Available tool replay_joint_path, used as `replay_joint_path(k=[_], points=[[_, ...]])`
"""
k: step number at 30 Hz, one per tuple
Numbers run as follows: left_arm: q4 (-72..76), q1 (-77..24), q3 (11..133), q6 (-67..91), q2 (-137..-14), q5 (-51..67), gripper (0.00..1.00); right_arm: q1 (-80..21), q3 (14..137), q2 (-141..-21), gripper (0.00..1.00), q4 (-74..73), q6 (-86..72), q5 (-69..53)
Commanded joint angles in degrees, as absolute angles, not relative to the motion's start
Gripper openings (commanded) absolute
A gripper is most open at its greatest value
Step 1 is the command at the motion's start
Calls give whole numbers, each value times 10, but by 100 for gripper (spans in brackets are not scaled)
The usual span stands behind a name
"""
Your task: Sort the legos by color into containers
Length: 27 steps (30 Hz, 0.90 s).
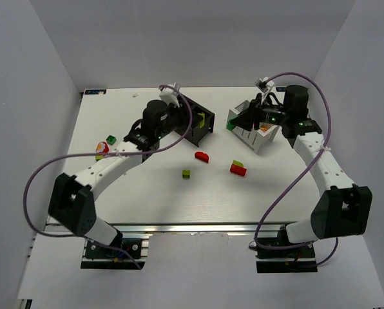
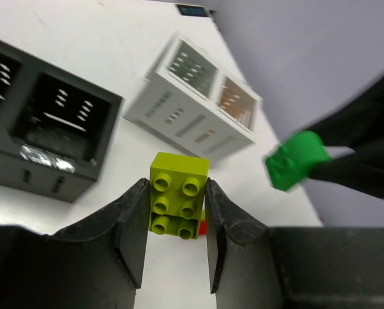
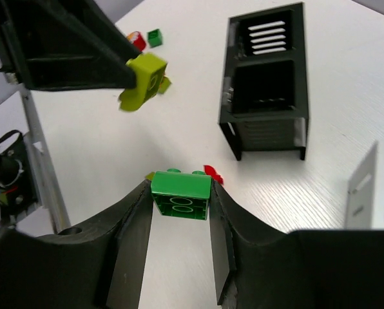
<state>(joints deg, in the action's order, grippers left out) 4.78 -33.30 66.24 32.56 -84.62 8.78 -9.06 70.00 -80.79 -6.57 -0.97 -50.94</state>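
Overhead, both arms hold bricks clear of the bench (image 1: 179,199). The left jaws are clamped on a lime brick (image 2: 179,177) near the black bin (image 2: 44,170). The right jaws, narrowed, pinch a green brick (image 3: 181,188) by the white bin (image 2: 179,125). The two bins stand side by side at the far end, slightly apart. Mid-bench lie a red brick (image 1: 201,156), a red-and-green stack (image 1: 238,168) and a small olive brick (image 1: 186,174). A loose green brick (image 1: 111,139) and a red-and-yellow piece (image 1: 102,149) sit at the left.
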Motion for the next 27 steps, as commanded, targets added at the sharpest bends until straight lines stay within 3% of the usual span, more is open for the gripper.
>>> replay_joint_path(k=[1,7,15,21,23,25,27], points=[[30,-331,726,248,-896,26,5,-68,731,-803,0,-65,18,-498],[34,-331,779,186,-984,-54,5,-35,729,-801,0,-61,15,-512],[50,-330,836,170,-1057,-72,6,-19,717,-795,0,-58,12,-524],[41,-330,875,170,-1094,-85,13,-18,715,-797,0,-57,19,-516],[27,-330,885,170,-1104,-91,24,-18,715,-800,0,-55,23,-509],[19,-330,893,170,-1113,-94,45,-18,722,-807,0,-51,26,-492],[11,-330,893,173,-1113,-100,52,-18,732,-818,0,-44,33,-463]])
